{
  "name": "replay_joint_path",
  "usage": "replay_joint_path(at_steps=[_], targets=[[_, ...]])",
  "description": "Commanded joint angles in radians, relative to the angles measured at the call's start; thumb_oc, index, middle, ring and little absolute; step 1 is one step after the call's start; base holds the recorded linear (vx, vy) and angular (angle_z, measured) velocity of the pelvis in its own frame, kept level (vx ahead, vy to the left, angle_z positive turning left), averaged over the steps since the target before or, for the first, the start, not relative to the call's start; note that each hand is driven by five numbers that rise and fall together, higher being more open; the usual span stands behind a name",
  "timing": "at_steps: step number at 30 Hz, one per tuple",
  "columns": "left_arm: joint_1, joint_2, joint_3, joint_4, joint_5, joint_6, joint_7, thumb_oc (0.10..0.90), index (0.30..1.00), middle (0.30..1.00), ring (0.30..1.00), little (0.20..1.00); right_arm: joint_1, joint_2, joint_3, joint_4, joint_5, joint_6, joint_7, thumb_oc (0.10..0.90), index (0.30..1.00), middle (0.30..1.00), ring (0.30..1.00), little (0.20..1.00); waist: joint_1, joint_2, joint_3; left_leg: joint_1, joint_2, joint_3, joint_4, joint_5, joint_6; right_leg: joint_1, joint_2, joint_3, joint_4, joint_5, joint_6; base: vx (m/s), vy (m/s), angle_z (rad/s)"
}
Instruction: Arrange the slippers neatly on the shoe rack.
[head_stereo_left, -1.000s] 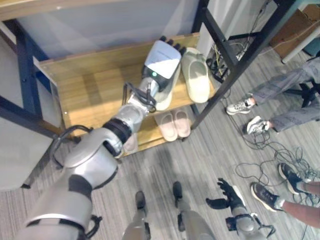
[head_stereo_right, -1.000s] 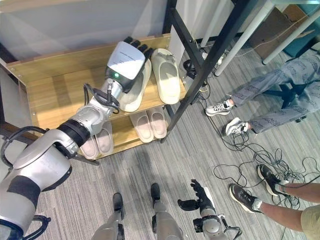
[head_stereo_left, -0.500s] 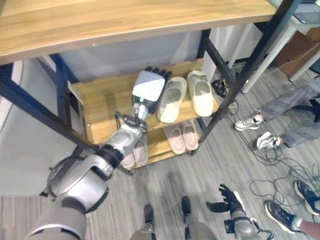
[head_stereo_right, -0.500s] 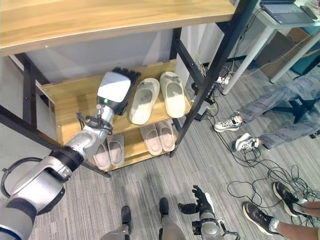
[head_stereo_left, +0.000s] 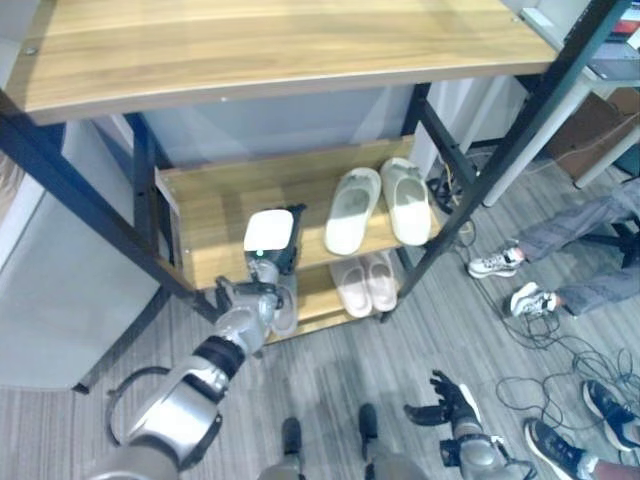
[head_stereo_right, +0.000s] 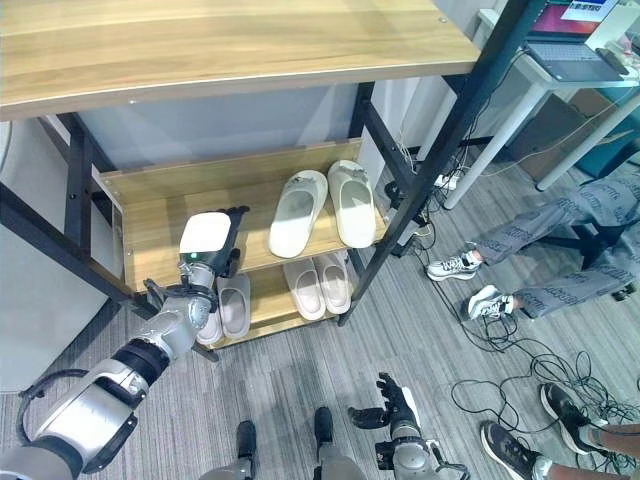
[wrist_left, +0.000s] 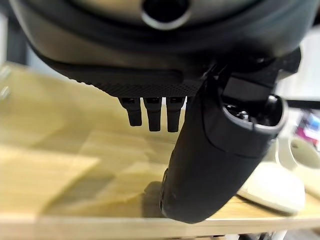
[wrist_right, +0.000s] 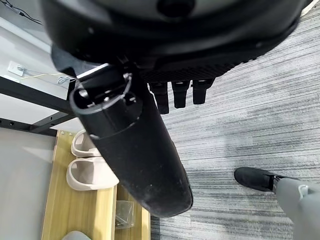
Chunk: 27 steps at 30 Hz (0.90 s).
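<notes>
We see the left hand (head_stereo_left: 270, 234) open over the middle shelf (head_stereo_left: 210, 205), apparently clear of the cream slippers (head_stereo_left: 383, 205); the right hand (head_stereo_right: 392, 411) hangs open.

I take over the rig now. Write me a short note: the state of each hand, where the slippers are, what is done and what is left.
Left hand: open, holding nothing, at the front edge of the middle shelf.
Right hand: open, idle, low over the floor.
Cream slippers: on the middle shelf, toes toward the front, the left one angled.
Two pink pairs: side by side on the bottom shelf.
Done: all slippers are on the rack.
Left: perhaps straighten the angled cream slipper.
</notes>
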Motion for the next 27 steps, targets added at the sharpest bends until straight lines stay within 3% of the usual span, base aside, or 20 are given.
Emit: replay_joint_path(at_steps=[1,2,3,4,8,18,27], targets=[[-0.053,-0.093,-0.009,0.0,-0.218,-0.134,-0.029,0.8,0.9,0.9,0.9,0.9,-0.062,-0.04,-0.052,0.016,0.032,-0.009,-0.033,0.8,0.9,0.9,0.9,0.9,0.027,0.077,-0.064,0.03,-0.034,-0.053,-0.006,-0.101,0.023,0.023,0.031,-0.034,0.053,-0.115,0.043,0.05,0.006,-0.01],[-0.053,-0.093,-0.009,0.0,-0.219,-0.134,-0.029,0.8,0.9,0.9,0.9,0.9,-0.062,-0.04,-0.052,0.016,0.032,-0.009,-0.033,0.8,0.9,0.9,0.9,0.9,0.027,0.077,-0.064,0.03,-0.033,-0.053,-0.006,-0.101,0.023,0.023,0.031,-0.033,0.053,-0.115,0.043,0.07,0.01,-0.02],[-0.021,-0.118,-0.009,-0.03,-0.332,-0.157,-0.068,0.8,0.9,0.9,0.9,0.9,-0.08,-0.039,-0.051,0.026,0.031,0.005,-0.032,0.8,0.9,0.9,0.9,0.9,0.03,0.085,-0.071,0.038,-0.035,-0.053,-0.006,-0.103,0.023,0.028,0.03,-0.032,0.052,-0.116,0.042,0.04,0.005,-0.05],[-0.021,-0.118,-0.009,-0.03,-0.332,-0.157,-0.068,0.8,0.9,0.9,0.9,0.9,-0.08,-0.04,-0.051,0.026,0.031,0.005,-0.032,0.8,0.9,0.9,0.9,0.9,0.03,0.085,-0.071,0.038,-0.035,-0.053,-0.006,-0.103,0.023,0.028,0.03,-0.032,0.052,-0.116,0.042,0.06,0.013,-0.03],[0.023,-0.157,-0.045,-0.096,-0.586,-0.199,-0.192,0.8,0.9,0.9,0.9,0.9,-0.12,-0.034,-0.037,0.041,0.028,0.032,-0.028,0.8,0.9,0.9,0.9,0.9,0.031,0.107,-0.085,0.054,-0.034,-0.052,-0.006,-0.105,0.021,0.04,0.027,-0.034,0.053,-0.119,0.041,0.06,0.013,0.01],[0.008,-0.184,-0.104,-0.128,-0.677,-0.203,-0.233,0.8,0.9,0.9,0.9,0.9,-0.119,-0.036,-0.013,0.034,0.012,0.038,-0.016,0.8,0.9,0.9,0.9,0.9,0.023,0.127,-0.083,0.063,-0.033,-0.055,-0.006,-0.105,0.018,0.049,0.026,-0.034,0.054,-0.123,0.038,0.02,-0.006,-0.01],[-0.042,-0.246,-0.131,-0.068,-0.663,-0.204,-0.216,0.8,0.9,0.9,0.9,0.9,-0.103,-0.046,-0.005,0.035,0.004,0.033,-0.015,0.8,0.9,0.9,0.9,0.9,0.007,0.144,-0.081,0.065,-0.031,-0.054,-0.006,-0.105,0.014,0.051,0.028,-0.024,0.052,-0.127,0.035,0.02,-0.007,0.0]])
